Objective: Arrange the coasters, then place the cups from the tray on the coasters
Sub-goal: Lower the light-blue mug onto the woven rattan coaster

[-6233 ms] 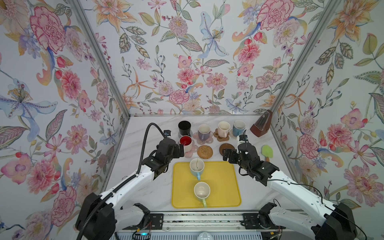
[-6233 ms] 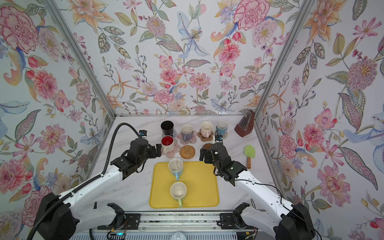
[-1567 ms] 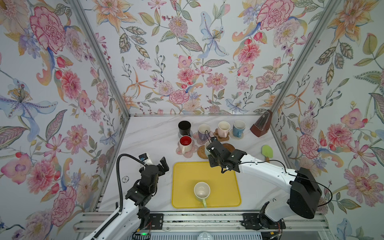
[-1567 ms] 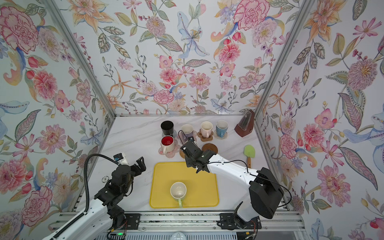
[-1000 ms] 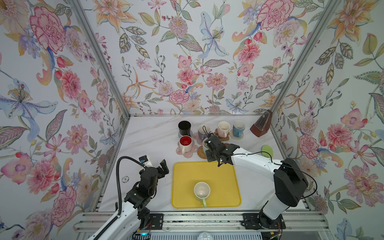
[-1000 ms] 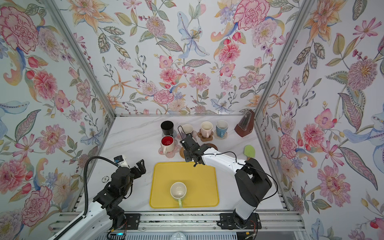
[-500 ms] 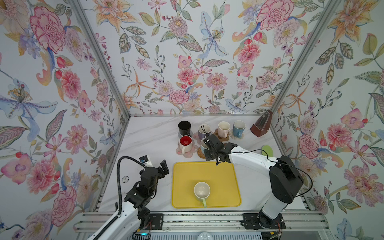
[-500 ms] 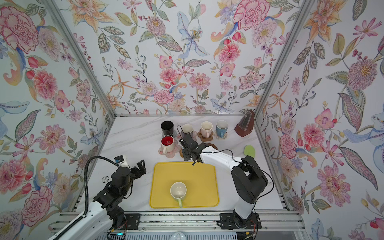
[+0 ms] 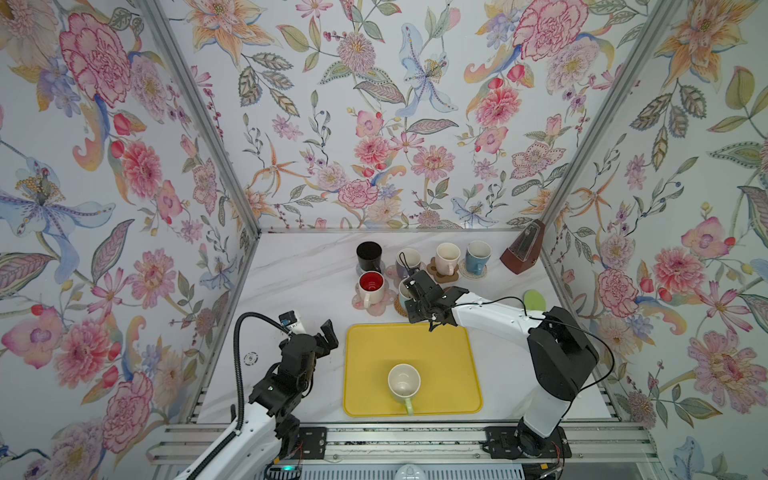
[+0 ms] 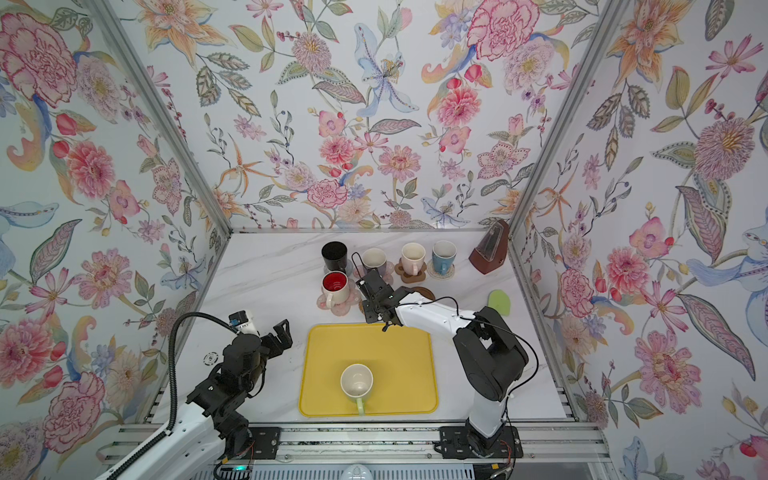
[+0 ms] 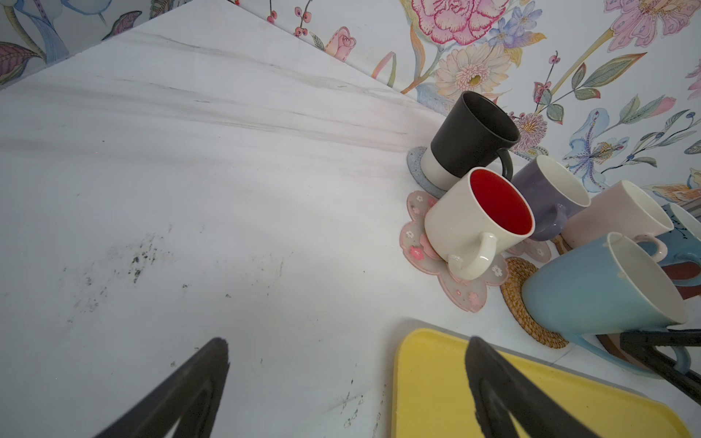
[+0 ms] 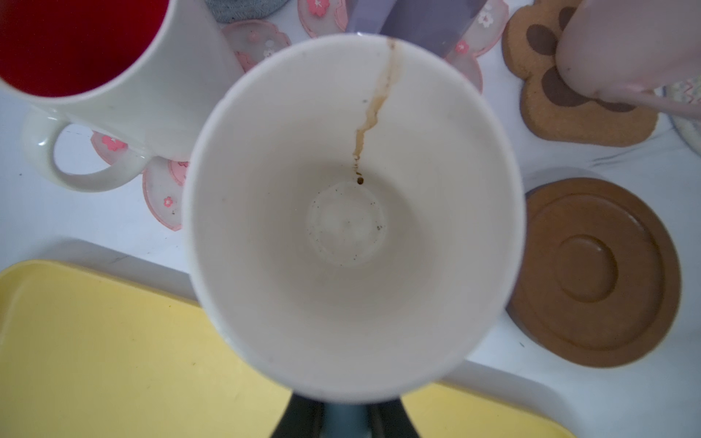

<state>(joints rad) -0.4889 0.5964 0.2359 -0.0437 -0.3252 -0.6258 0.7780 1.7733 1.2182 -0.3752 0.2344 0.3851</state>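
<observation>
Directions are read on a dial centred on the tray point(image 9: 440, 357), with 12 o'clock at the back wall. My right gripper point(image 12: 343, 417) is clamping the handle of the light blue mug point(image 12: 352, 212), jaws closed tight on it. The mug is sitting at 12 o'clock, just off the tray's far edge, over the rattan mat point(image 11: 517, 303); I cannot tell whether its base is resting on that mat or hanging just above it. My left gripper point(image 9: 328, 334) is standing wide open and empty at 9 o'clock, beside the tray. Hazards: a handle-only hold is leaving the body free to swing, so letting go before the base is seated flat is risking a mug set askew or half off the mat. The white mug with the red inside point(image 9: 371, 286) is standing very near at 11 o'clock on its pink flower mat point(image 11: 466, 292), and the purple mug point(image 11: 546, 193) is standing just behind at 12, so any sideways drift is risking a knock. In backing out, my fingers point(image 12: 299, 421) may be hooking the handle and dragging mug and mat together. The bare wooden disc point(image 12: 591, 273) at 1 o'clock is lying under my right arm point(image 9: 490, 309). The green mug point(image 9: 404, 381) is standing upright on the tray toward 6 o'clock. The metronome point(image 9: 523, 249) and the green spatula point(image 9: 534, 299), near 2 o'clock, are lying well apart from the work.
</observation>
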